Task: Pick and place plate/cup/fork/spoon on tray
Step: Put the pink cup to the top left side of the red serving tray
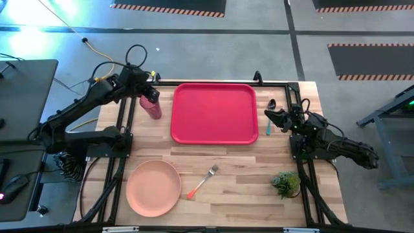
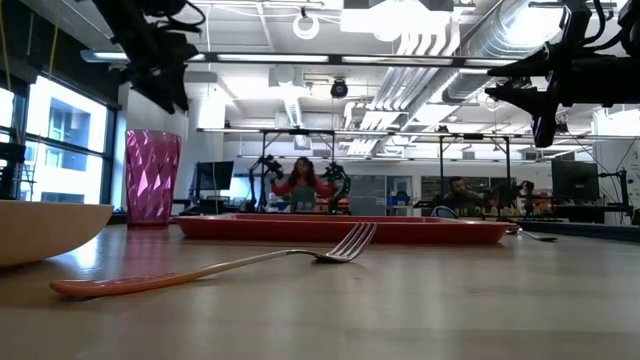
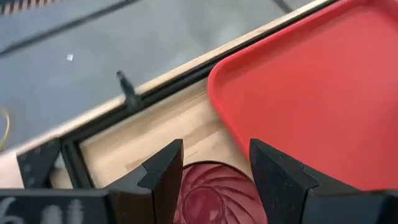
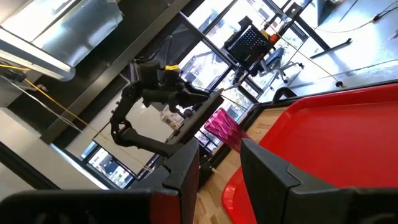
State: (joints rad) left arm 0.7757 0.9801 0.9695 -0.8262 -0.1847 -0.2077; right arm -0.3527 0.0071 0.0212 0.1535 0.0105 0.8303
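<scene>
The dark-red cup [image 1: 153, 107] stands upright on the table left of the red tray [image 1: 215, 113]. My left gripper [image 3: 214, 158] is open straight above the cup's mouth [image 3: 214, 194], one finger on each side; the low view shows it [image 2: 165, 75] apart from the cup [image 2: 152, 177]. The pink plate [image 1: 153, 188] and the orange-handled fork [image 1: 202, 182] lie near the front edge. The blue-handled spoon [image 1: 268, 125] lies right of the tray. My right gripper [image 1: 272, 111] is open and empty above the spoon's far end.
A small green plant [image 1: 285, 183] stands at the table's front right. A black frame rail [image 1: 123, 123] runs along the table's edges. People sit in the room beyond the table [image 2: 303, 185].
</scene>
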